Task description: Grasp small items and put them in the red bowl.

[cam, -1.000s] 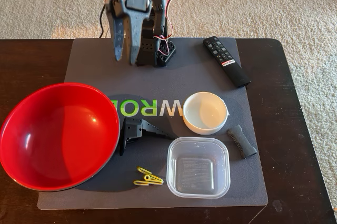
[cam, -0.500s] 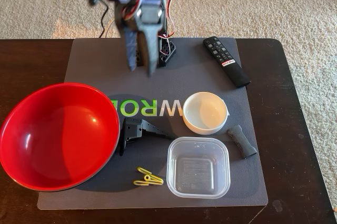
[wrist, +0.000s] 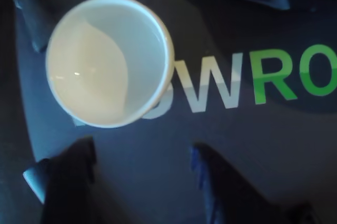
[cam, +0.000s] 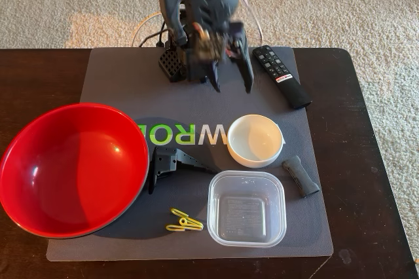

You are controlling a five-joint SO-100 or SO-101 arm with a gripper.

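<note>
Gripper (cam: 232,87) spread wide and empty, hanging over the grey mat (cam: 118,82) just behind the small white bowl (cam: 255,139) – fingertips (wrist: 202,161) clear of its rim in the wrist view. Red bowl (cam: 72,167) at the mat's left edge – clear square tub (cam: 247,208) and yellow clips (cam: 182,221) in front

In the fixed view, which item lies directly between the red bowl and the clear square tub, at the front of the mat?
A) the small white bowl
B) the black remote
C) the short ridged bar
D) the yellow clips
D: the yellow clips lie on the mat near its front edge, with the red bowl to their left and the clear square tub to their right.
</note>
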